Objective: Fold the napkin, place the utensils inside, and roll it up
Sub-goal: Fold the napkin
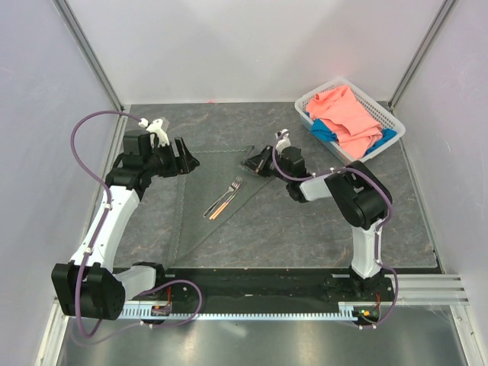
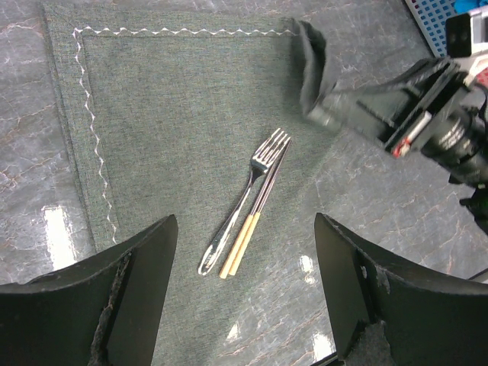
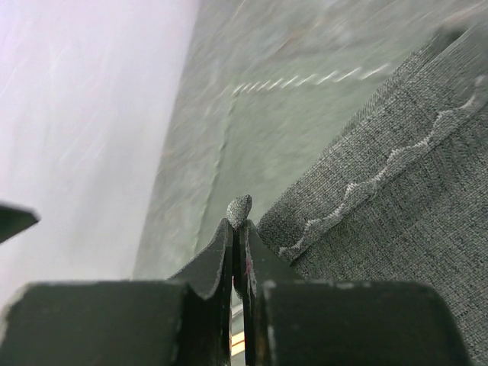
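The napkin lies on the worktop, folded into a triangle. One stitched edge runs along the far side, a second runs down the left side, and the long diagonal edge faces the right arm.

The fork and the chopsticks lie on the napkin, close to the middle of its diagonal edge. They rest side by side and touching, parallel to one another. The fork tines and the dark chopstick ends point toward the napkin's far right corner. In the left wrist view, the fork lies to the left of the chopsticks.

The right fingers are at the napkin's far right corner. They are closed tight, with a small bead of grey cloth pinched between the tips. The corner stands raised off the worktop, and the hem drapes beside the fingers.

The left fingers are over the napkin's far left corner. They are spread wide and hold nothing. In the left wrist view, both fingers frame the napkin from above.

A white basket sits well apart from the napkin, beyond its far right corner. It contains a salmon-pink cloth and a blue cloth.
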You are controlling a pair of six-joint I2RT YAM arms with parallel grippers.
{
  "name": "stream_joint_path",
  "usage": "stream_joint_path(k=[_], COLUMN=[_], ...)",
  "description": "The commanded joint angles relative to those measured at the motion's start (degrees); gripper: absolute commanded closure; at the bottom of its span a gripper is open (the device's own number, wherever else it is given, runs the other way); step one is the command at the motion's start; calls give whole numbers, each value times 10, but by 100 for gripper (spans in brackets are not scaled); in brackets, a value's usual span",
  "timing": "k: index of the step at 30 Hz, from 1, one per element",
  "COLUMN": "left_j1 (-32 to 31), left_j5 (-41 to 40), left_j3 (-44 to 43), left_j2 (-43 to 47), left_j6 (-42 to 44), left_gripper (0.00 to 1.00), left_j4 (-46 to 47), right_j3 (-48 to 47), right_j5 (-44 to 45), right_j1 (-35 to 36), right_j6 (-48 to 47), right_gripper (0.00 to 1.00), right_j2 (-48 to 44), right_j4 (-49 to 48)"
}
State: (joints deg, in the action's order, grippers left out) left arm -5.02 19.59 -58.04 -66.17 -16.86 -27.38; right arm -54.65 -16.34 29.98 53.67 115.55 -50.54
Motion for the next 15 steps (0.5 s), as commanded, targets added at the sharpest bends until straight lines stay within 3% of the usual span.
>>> stream_joint_path(k=[1,15], left_j1=[-3,-3], left_j5=[4,6], left_j3=[-10,-9], left_j2=[11,18], left_j6=[2,1], left_gripper=[20,20], left_j4=[9,9], right_j3=[6,-3], right_j5=[-32,-48], right_j1=[38,132], right_j6=[24,41], right_gripper=[100,100], right_j2=[-24,1], right_j4=[-43,-32])
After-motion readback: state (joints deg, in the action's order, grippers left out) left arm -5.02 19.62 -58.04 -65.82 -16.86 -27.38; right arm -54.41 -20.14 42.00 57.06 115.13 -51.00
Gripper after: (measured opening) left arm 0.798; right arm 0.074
